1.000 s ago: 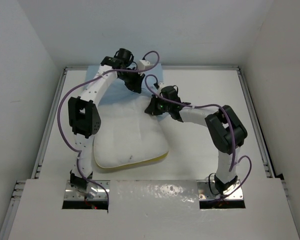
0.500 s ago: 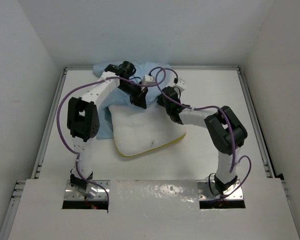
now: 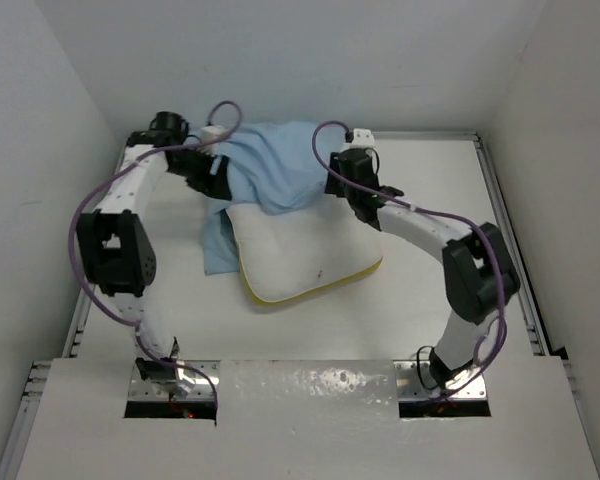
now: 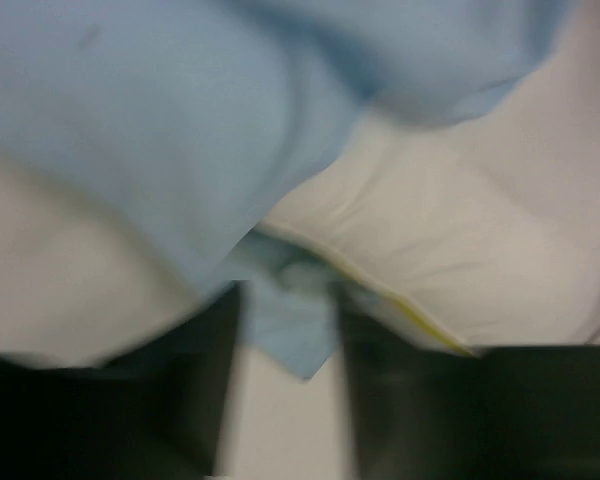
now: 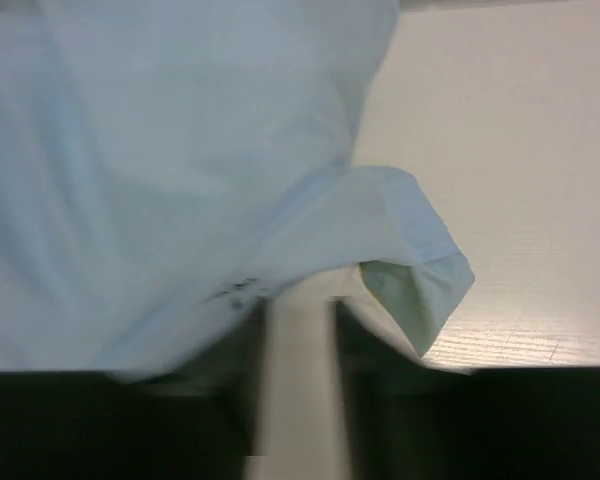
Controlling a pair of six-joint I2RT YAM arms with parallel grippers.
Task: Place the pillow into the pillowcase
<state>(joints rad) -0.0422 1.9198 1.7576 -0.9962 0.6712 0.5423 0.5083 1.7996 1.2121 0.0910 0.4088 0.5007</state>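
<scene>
**Arms swinging apart, pillowcase [image 3: 275,170] lying loose over pillow [image 3: 300,255]**

Overhead: one pillowcase is draping one pillow's far end, lying loose between the left gripper [image 3: 218,182] and right gripper [image 3: 345,185].
Left wrist: narrowed jaws are hovering empty over pillowcase fabric beside the pillow's yellow edge.
Right wrist: pillowcase is filling the left part of the blurred view; jaw state unreadable.

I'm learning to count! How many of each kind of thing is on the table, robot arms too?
pillow: 1
pillowcase: 1
robot arms: 2, the left arm and the right arm
Total: 4
</scene>
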